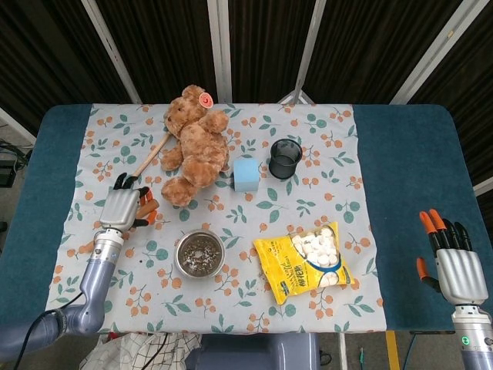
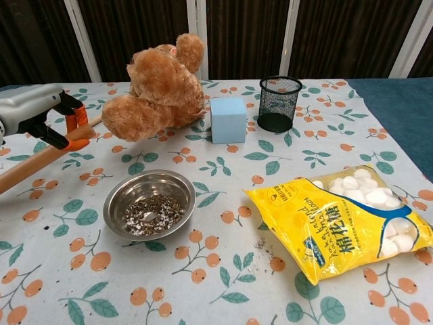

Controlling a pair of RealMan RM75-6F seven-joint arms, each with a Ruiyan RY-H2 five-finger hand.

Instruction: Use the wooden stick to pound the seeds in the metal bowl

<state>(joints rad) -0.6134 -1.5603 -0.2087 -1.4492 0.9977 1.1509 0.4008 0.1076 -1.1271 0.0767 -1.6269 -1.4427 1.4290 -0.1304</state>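
The left hand (image 2: 34, 115) grips the wooden stick (image 2: 30, 164), tilted above the surface left of the metal bowl (image 2: 149, 203). Lifting seems underway; next, bring its end over the seeds (image 2: 152, 213). The right hand (image 1: 454, 266) idles, fingers apart.

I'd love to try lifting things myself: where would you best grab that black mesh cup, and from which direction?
The black mesh cup stands upright with its mouth open and nothing seen inside. I'd probably come straight down from above and pinch its rim, or wrap the round wall from the right, since the blue block sits close on its left.
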